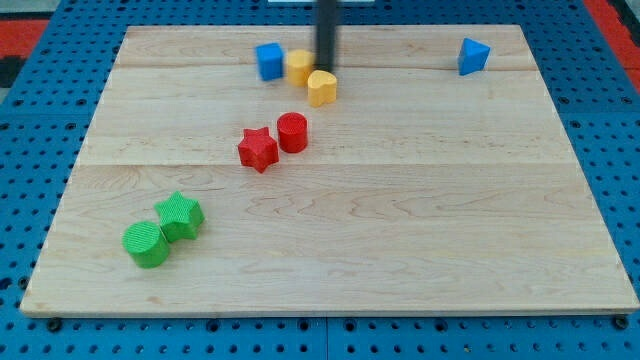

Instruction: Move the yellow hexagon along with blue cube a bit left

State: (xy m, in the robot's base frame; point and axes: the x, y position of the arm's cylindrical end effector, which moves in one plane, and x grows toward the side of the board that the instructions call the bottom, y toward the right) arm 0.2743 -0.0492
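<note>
Camera view: a pale wooden board (330, 250) with visible grain and plank seams lies on a blue pegboard surface (30, 200). Near the view's top, a blue cube (269, 61) touches a yellow hexagon (299, 66) on its right. My tip (326, 66), the end of a straight dark rod with no fingers to open or close, sits just right of the hexagon, holding nothing. Just below the tip lies a yellow heart-like block (321, 88). A red star (258, 149) and red cylinder (292, 132) sit mid-board. A ridged green cylinder (147, 245) and green star (180, 215) touch at the lower left. A blue triangular block (473, 56) stands at the top right.
</note>
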